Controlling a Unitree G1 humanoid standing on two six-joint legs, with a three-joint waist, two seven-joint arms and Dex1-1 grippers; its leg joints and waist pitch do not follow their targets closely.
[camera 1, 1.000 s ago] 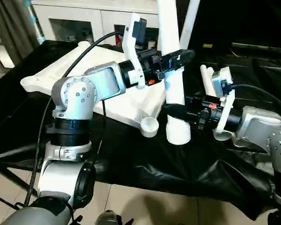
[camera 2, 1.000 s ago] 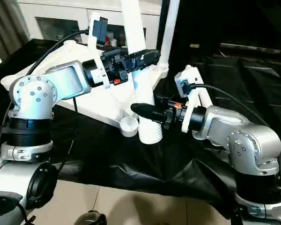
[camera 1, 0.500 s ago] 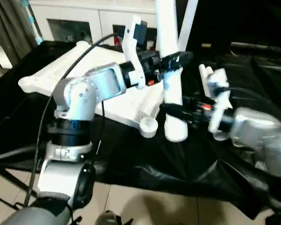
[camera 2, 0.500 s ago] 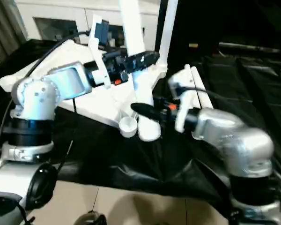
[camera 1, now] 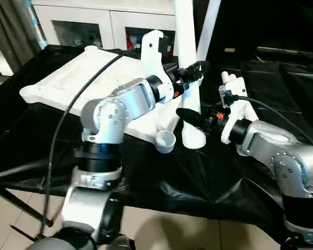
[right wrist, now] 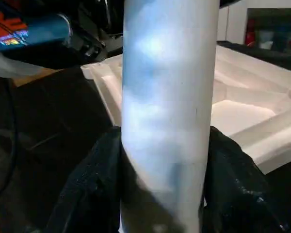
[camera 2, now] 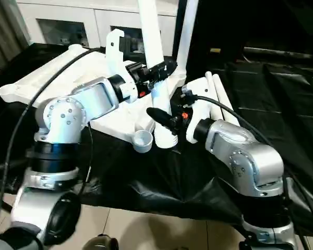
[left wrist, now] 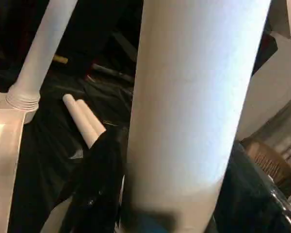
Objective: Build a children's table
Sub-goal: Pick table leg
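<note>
The children's table top [camera 1: 78, 78] lies upside down on the black cloth, ribbed side up. Its near corner socket [camera 1: 165, 139] is empty. One white leg [camera 1: 188, 47] stands nearly upright just right of that socket, its threaded end [camera 1: 194, 139] low over the cloth. My left gripper [camera 1: 197, 69] is closing on the leg, a black finger [left wrist: 97, 189] on each side. Lower down, my right gripper [camera 1: 190, 116] is shut on the same leg, fingers [right wrist: 89, 187] hugging it. Another leg [camera 1: 208, 23] stands at a far corner.
Two loose white legs [camera 2: 219, 99] lie on the black cloth behind my right wrist. A white cabinet [camera 1: 94, 23] with glass fronts stands behind the table. The cloth's front edge drops to a tiled floor [camera 1: 161, 232].
The leg's threaded end has shifted slightly back and closer to the near socket. My right wrist has turned and drawn in, and my left elbow has swung to the right.
</note>
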